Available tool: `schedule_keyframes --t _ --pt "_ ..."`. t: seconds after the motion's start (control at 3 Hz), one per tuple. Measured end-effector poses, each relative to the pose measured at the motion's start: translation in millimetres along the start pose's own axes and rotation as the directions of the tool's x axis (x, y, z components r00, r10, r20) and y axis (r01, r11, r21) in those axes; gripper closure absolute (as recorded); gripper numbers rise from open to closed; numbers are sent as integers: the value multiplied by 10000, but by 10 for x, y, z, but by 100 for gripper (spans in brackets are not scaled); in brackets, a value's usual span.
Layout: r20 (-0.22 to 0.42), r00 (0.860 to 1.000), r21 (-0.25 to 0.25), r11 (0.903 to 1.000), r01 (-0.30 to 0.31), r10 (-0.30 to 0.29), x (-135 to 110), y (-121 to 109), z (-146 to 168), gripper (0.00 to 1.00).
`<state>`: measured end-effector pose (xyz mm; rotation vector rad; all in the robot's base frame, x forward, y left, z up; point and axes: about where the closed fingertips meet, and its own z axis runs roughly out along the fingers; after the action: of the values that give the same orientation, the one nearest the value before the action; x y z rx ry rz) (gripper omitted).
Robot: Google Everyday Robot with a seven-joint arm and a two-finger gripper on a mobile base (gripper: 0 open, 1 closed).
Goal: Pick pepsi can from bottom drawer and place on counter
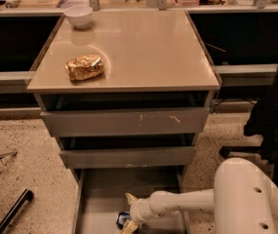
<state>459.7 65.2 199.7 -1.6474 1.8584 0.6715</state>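
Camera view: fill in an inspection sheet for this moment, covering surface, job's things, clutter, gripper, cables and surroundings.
Surface: counter, glossy beige, carrying a bag and a bowl.
Job's things: can lies on the floor of the open bottom drawer, near its front; not yet on the counter.
Clutter: bag on the counter's left side; bowl at its back left corner.
Gripper: gripper low in the bottom drawer, fingers spread, the can close by the lower one.
Cables: nothing seen for certain; a thin wire-like item lies on the floor at left.
Surroundings: upper drawers slightly pulled out; black chair at right; dark rod on the floor, lower left.
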Motion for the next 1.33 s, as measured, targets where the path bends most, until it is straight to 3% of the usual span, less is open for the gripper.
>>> schedule_keyframes --t 1.0,1.33 --pt "403 9988 729 9968 -314 285 401 -164 409 0" --pt "243 9966 475 9957 -799 788 531 -184 502 19"
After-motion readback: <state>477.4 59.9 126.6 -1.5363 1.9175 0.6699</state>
